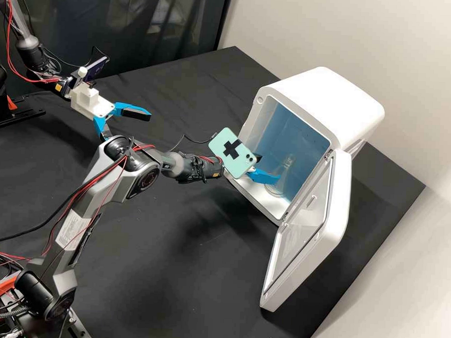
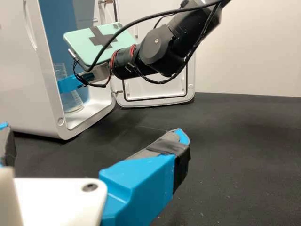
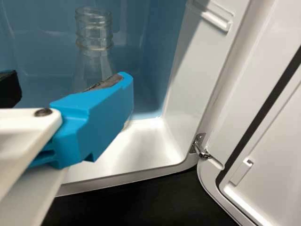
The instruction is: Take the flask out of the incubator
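A clear glass flask (image 1: pixel 283 177) (image 3: pixel 94 33) stands upright on the floor of the white incubator (image 1: pixel 326 98), whose inside is blue. The incubator's door (image 1: pixel 307 226) hangs open toward the bench's front. My right gripper (image 1: pixel 265 175) (image 3: pixel 66 87) is open at the mouth of the chamber, with one blue finger (image 3: pixel 94 122) in front of the flask's body and not touching it. A pale green camera block (image 1: pixel 232 152) on that wrist hides its other finger in the high view. My left gripper (image 1: pixel 124 125) (image 2: pixel 91 134) hangs open and holds nothing, over the bench at the far left. Its view shows the flask (image 2: pixel 61 73) inside the incubator (image 2: pixel 47 94).
The black bench (image 1: pixel 193 247) lies bare between the arms and the incubator. The open door (image 3: pixel 263 141) stands close beside the right wrist, with its hinge (image 3: pixel 201 146) at the chamber's corner. A white wall rises behind and to the right of the incubator.
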You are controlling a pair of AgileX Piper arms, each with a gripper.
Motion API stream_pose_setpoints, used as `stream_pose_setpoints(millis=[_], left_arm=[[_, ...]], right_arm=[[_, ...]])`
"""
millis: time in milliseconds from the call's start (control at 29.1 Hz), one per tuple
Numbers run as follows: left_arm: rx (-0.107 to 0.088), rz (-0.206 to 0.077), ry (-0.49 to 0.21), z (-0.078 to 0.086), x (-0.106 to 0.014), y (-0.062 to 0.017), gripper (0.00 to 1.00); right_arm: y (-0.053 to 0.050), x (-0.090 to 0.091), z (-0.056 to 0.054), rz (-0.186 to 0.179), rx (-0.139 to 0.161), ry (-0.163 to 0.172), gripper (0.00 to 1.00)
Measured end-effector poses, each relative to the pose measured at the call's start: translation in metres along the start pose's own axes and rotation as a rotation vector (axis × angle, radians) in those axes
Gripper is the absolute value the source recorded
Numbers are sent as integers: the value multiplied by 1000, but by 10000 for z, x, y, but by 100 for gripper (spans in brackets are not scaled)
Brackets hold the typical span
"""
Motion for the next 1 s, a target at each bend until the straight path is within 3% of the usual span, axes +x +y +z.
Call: stream_pose_setpoints(millis=[412,618,756,996], left_arm=[[0,0,0,0,0,0,100],[1,-1,-6,14,5,-3,100],[1,-3,-13,29,9,-6,100],[1,4,-17,41,29,8,100]], right_arm=[[-17,162,-42,7,-16,-30,100],[67,254,-140,23,-10,-45,100],[98,310,-195,38,-45,-37,100],[111,372,-244,40,-67,-47,100]])
